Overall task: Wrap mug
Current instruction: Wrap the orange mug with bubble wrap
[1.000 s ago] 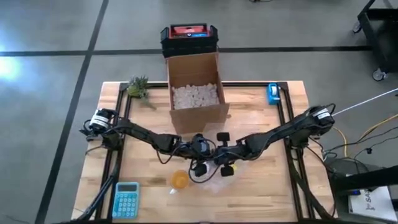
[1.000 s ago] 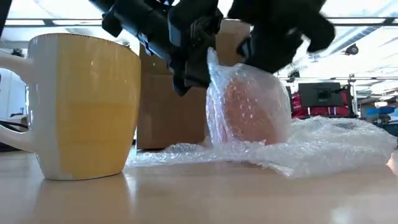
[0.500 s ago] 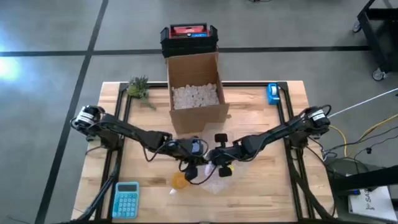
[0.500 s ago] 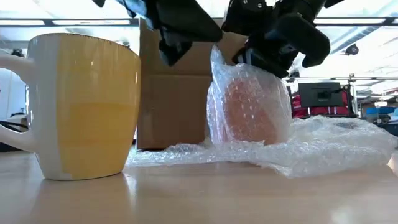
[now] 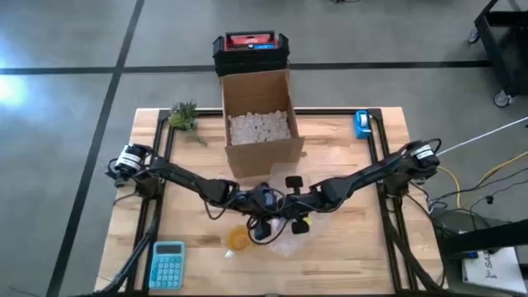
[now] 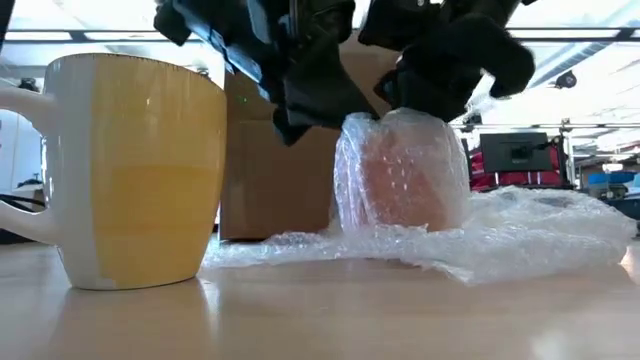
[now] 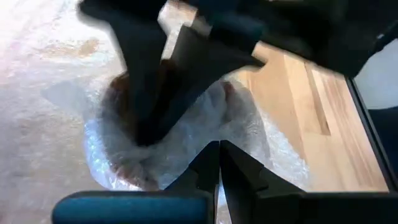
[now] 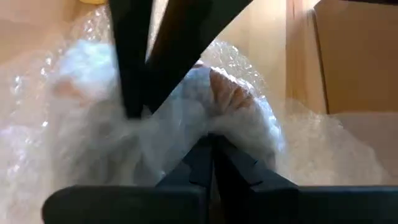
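Observation:
An orange mug point(image 6: 405, 185) stands upright on the table, swathed in clear bubble wrap point(image 6: 520, 235) whose loose part spreads over the table to its right. Both grippers hang over the mug's top. My left gripper point(image 6: 345, 112) comes from the table's left and is shut on the wrap at the mug's mouth point(image 7: 143, 134). My right gripper point(image 6: 400, 98) comes from the right, also shut, at the top of the wrapped mug point(image 8: 205, 99). A yellow and white mug point(image 6: 140, 170) stands bare near the front edge, left of them. My left gripper presses its shut fingers point(image 8: 132, 93) down on the bubble wrap over the mug's mouth, slanting down from the table's left. The wrap lies folded over the rim under them. My right gripper presses its shut fingers point(image 7: 146, 106) on the wrap at the mug's top, slanting down from the right. Whether wrap lies between them, I cannot tell.
An open cardboard box point(image 5: 260, 124) with white filling stands right behind the mug. A teal calculator point(image 5: 167, 264) lies at the near left, a small plant point(image 5: 183, 115) at the far left, a blue tape dispenser point(image 5: 362, 124) at the far right.
My left gripper rose and drew off toward the table's left, then came back down onto the mug's top. The flap of bubble wrap that stood upright at the mug's left rim now lies folded down over the mouth. The mug has stayed in place.

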